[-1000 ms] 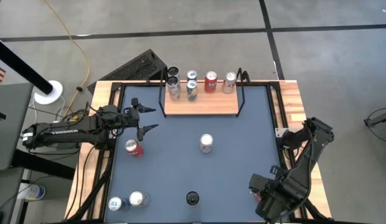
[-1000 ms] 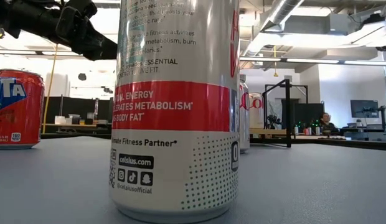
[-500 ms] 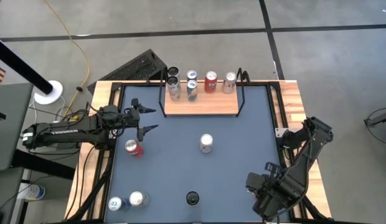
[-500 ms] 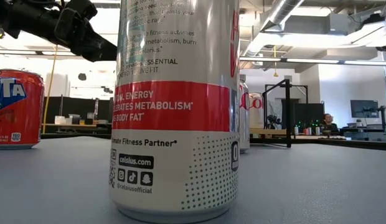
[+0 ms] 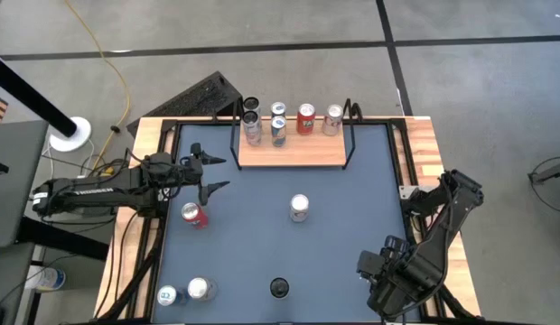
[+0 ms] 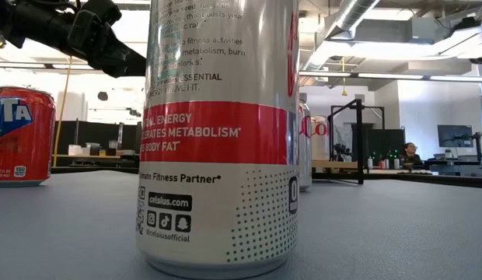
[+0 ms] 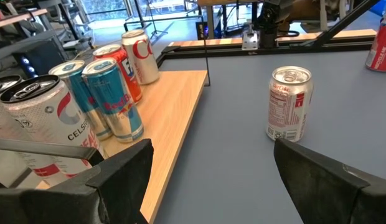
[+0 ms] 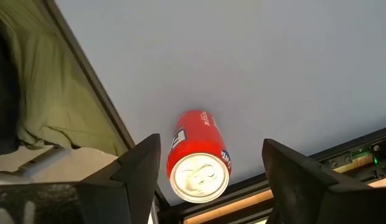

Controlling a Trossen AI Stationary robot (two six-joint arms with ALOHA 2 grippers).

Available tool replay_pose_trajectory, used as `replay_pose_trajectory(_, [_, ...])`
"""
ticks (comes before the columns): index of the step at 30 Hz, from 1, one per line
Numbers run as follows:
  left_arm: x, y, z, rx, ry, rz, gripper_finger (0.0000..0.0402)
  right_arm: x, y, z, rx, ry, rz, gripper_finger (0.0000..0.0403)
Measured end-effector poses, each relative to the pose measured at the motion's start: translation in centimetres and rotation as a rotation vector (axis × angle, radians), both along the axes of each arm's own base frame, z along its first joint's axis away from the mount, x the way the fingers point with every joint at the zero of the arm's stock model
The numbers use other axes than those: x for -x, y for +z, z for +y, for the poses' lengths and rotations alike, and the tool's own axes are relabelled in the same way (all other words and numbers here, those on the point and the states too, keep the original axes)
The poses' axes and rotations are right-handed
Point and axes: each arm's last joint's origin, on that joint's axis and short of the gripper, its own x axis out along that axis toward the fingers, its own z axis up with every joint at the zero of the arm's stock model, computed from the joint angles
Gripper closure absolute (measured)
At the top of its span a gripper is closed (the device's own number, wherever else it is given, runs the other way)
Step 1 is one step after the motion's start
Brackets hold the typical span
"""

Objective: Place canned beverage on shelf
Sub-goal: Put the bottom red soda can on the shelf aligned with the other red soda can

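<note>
The shelf (image 5: 290, 151), a light-wood board with black wire uprights, lies at the table's far side with several cans (image 7: 112, 93) standing along its far edge. My right gripper (image 8: 208, 165) hangs open near the table's right front corner and points straight down. A red can (image 8: 198, 158) stands upright on the table below it, between the fingers, with a gap on each side. In the high view my right arm (image 5: 415, 262) hides that can. My left gripper (image 7: 205, 180) is open and level at the table's left, holding nothing and facing a silver-and-red can (image 7: 289, 102).
Loose cans stand on the grey table top: a red one (image 5: 194, 215) by the left gripper, a silver one (image 5: 299, 208) in the middle, a tall Celsius can (image 6: 218, 132) at the near edge, and two (image 5: 185, 292) at the near left corner. The near half of the shelf board is bare.
My right gripper's hand has turned a little about its downward line, staying over the same spot near the right front corner. The left arm and the cans in view have kept still.
</note>
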Motion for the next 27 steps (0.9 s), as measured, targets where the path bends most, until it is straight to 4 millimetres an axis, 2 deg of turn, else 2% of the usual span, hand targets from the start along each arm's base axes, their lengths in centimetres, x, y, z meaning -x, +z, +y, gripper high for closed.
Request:
replay_pose_trajectory(9, [0.0,0.0,0.0,0.001,0.000,0.001,0.0079,0.2,-1.7,-0.2,0.004,-0.061,0.099,0.0132])
replay_pose_trajectory(27, [0.0,-0.2,0.0,0.013,-0.001,0.019,0.0079,0.9,-0.4,-1.1,-0.035,-0.121,0.075,0.0132])
